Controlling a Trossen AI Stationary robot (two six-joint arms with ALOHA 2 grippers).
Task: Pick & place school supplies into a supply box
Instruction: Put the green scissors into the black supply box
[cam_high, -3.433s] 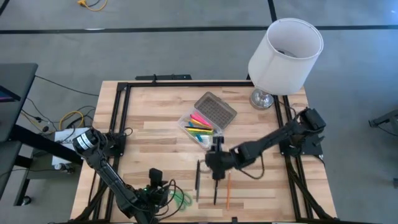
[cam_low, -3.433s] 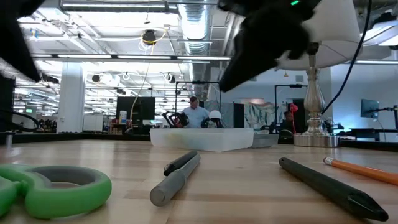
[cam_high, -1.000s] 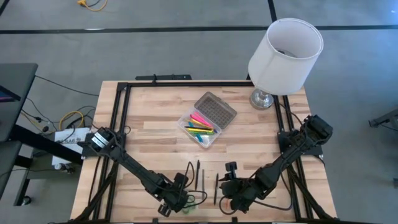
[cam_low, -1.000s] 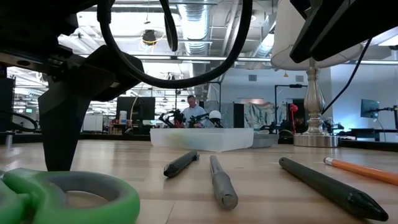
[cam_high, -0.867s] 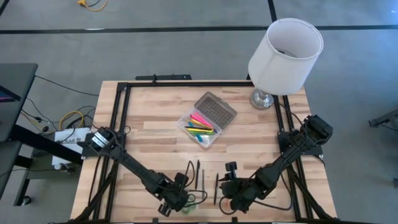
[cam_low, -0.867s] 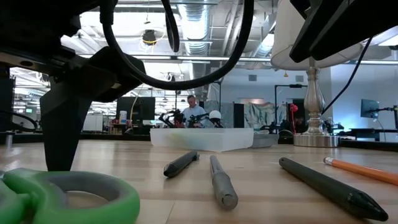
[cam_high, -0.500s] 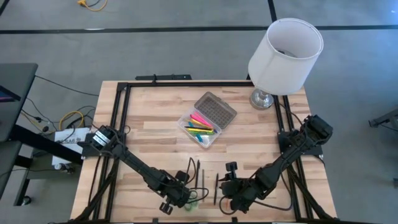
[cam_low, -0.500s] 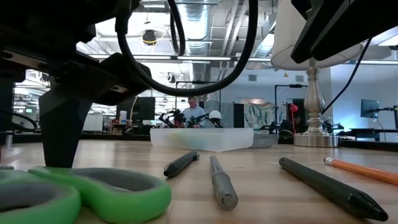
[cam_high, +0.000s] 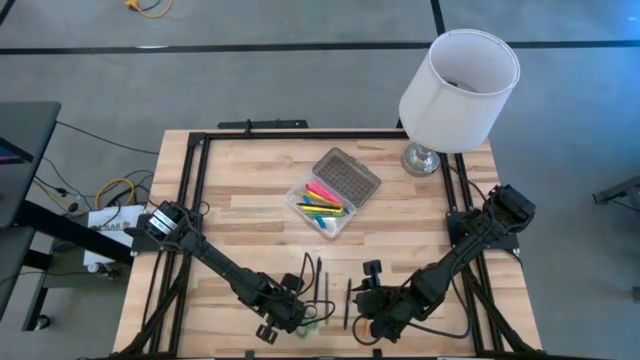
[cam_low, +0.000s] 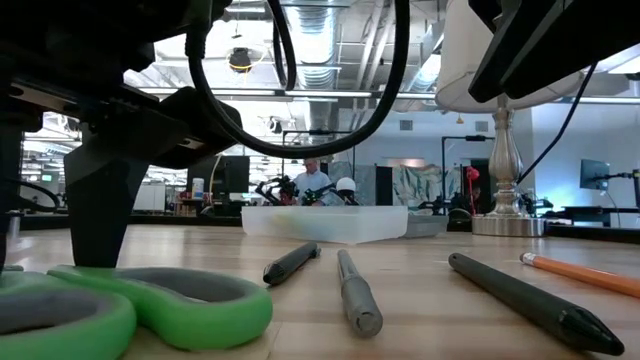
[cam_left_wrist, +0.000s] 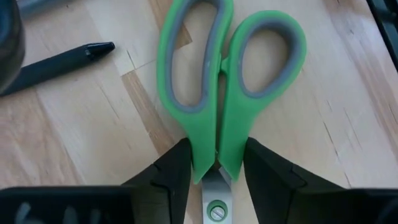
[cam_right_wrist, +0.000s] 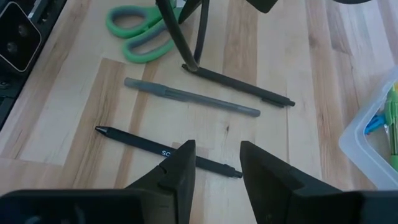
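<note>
— Where are the scissors (cam_left_wrist: 227, 93)?

— Flat on the bench (cam_high: 240, 215), near edge. My left end effector (cam_left_wrist: 216, 171) has its fingers pressed against the handle necks.

— And the right?

— Right end effector (cam_right_wrist: 216, 165) stands part open above a black pen (cam_right_wrist: 165, 151), holding nothing.

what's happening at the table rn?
The left gripper is down at the near edge of the table, its fingers closed against the green scissors, which lie flat on the wood. The right gripper hovers open beside it over a black pen, with a grey pen and another dark pen loose nearby. The clear supply box sits open mid-table, already holding several coloured markers. A white lamp stands at the far right corner.
</note>
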